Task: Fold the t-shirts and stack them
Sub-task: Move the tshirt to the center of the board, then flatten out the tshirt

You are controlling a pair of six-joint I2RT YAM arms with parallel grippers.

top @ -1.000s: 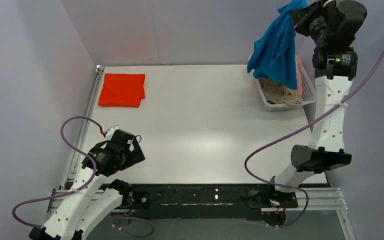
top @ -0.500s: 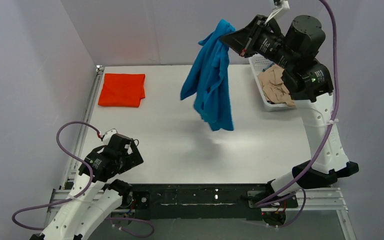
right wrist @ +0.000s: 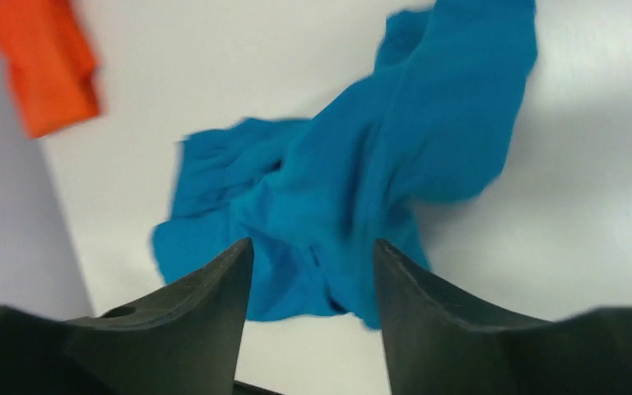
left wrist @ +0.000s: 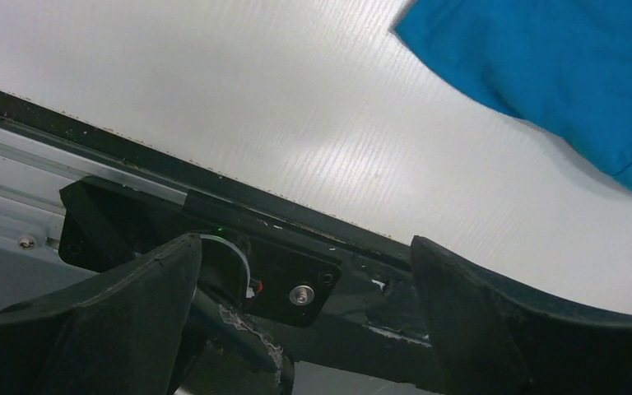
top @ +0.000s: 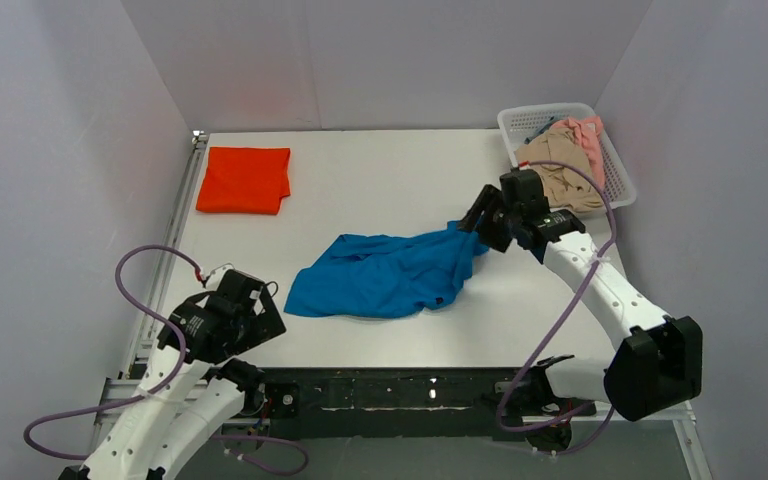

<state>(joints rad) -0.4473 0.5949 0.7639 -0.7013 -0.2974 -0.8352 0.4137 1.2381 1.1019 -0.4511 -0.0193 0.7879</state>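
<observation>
A bright blue t-shirt (top: 385, 274) lies crumpled on the middle of the white table, also seen in the right wrist view (right wrist: 362, 189) and at the top right of the left wrist view (left wrist: 559, 74). My right gripper (top: 475, 222) hovers at the shirt's right end, open, with nothing between its fingers (right wrist: 313, 247). An orange-red t-shirt (top: 244, 179) lies folded at the far left (right wrist: 45, 62). Beige (top: 557, 174) and pink (top: 587, 135) t-shirts sit in the basket. My left gripper (top: 222, 322) is open near the front left edge, empty (left wrist: 304, 247).
A white mesh basket (top: 615, 172) stands at the table's back right corner. Grey walls close in the left, back and right sides. A black rail (top: 400, 388) runs along the near edge by the arm bases.
The right arm swung the blue t-shirt from above the basket down to the table's middle, then opened and let it go. The shirt now lies on the table. The left arm barely moved.
</observation>
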